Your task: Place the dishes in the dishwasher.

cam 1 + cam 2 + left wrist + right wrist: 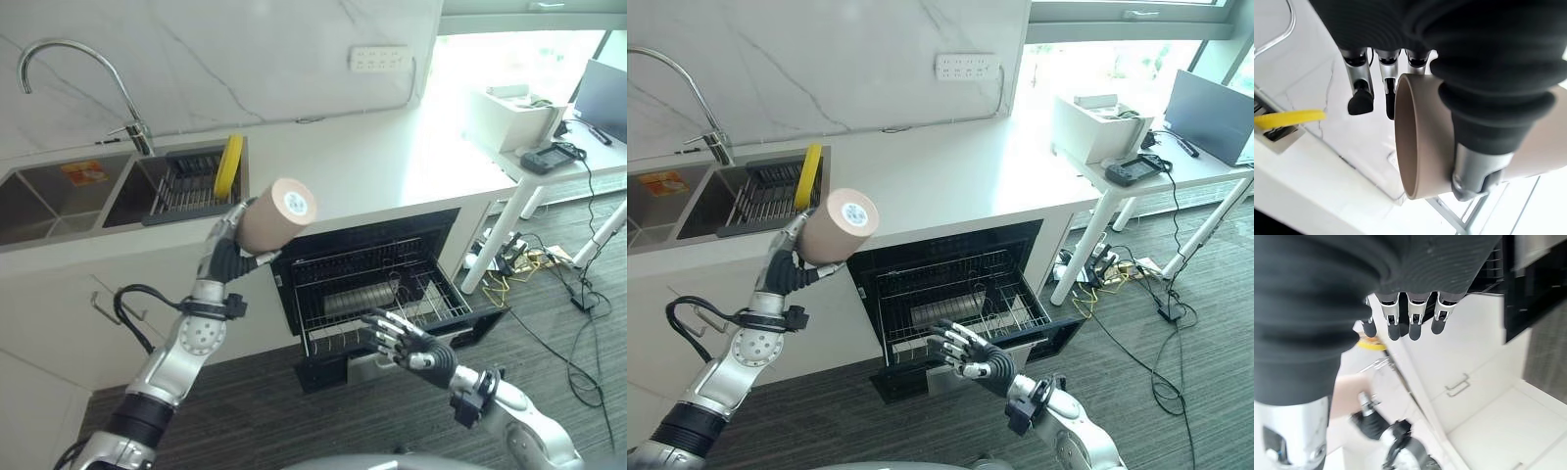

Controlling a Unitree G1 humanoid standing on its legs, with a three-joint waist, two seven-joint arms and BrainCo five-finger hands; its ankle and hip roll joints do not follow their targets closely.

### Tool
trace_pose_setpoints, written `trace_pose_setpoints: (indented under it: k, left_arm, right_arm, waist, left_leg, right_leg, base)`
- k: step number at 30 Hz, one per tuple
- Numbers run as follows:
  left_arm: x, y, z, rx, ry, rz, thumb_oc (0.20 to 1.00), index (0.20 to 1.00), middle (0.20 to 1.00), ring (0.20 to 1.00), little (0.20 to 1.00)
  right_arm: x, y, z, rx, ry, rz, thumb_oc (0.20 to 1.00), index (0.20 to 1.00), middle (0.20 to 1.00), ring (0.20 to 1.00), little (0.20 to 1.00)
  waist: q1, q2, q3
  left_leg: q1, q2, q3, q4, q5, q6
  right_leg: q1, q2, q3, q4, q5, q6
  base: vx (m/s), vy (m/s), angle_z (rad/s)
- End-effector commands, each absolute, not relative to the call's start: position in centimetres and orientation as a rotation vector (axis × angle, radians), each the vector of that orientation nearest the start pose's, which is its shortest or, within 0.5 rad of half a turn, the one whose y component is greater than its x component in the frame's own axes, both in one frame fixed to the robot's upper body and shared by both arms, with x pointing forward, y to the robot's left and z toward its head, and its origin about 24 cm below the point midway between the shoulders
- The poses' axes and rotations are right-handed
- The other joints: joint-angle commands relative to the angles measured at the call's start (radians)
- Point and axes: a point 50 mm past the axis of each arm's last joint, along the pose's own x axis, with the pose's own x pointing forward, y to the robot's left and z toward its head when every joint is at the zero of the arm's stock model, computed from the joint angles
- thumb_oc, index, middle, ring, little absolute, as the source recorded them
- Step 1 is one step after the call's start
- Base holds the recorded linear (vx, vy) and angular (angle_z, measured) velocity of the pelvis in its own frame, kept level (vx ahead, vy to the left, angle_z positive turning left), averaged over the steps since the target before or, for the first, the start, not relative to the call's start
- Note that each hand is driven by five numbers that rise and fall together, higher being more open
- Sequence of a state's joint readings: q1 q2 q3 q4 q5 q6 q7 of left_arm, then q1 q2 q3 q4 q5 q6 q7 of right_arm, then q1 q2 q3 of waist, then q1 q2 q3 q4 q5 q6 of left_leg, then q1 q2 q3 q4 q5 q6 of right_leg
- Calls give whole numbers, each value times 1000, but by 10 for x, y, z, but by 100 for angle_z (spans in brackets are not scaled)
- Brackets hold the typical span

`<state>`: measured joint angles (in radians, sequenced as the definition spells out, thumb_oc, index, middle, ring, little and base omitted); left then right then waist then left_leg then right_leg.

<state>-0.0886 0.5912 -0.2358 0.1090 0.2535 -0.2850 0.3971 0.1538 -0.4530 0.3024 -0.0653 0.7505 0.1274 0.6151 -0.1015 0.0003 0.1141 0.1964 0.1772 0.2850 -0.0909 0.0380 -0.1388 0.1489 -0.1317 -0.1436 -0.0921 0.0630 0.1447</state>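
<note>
While the left hand [227, 257] grips a tan cup [277, 215] above the counter edge, right hand [402, 340] hangs spread by the open dishwasher rack [377, 294]; carry step, next lower cup into rack

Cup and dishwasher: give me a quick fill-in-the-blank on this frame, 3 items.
1. The tan cup is held in the robot's ____ hand.
2. The right hand hovers, fingers spread, over the pulled-out dishwasher ____.
3. The plate standing in the sink rack is ____ in colour.

Missing words: left; rack; yellow
</note>
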Motion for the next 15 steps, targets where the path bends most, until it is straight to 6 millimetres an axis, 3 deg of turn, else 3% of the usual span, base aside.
trace_pose_setpoints:
  k: [1,10,15]
  left_arm:
    - [276,209,99,722,-427,70,200,200,200,200,200]
    - [275,187,88,614,-372,-6,200,200,200,200,200]
    - [274,171,98,568,-421,-63,200,200,200,200,200]
  right_arm:
    - [204,-127,52,498,41,887,1000,1000,1000,1000,1000]
    - [217,-113,76,544,-99,843,1000,1000,1000,1000,1000]
    - [231,-113,80,568,-149,715,1000,1000,1000,1000,1000]
  waist:
    - [2,-13,-23]
    - [32,-9,-37]
    - [58,-9,-44]
  left_leg:
    - [-3,30,-40,4,-37,4]
    - [0,32,-49,4,-43,6]
    - [-1,34,-61,4,-47,4]
  right_leg:
    - [-17,-113,-56,28,-18,99]
    - [-8,-118,-74,23,-18,100]
    - [1,-121,-91,18,-20,99]
  base:
    - [0,0,0]
    - [0,0,0]
    - [7,7,2]
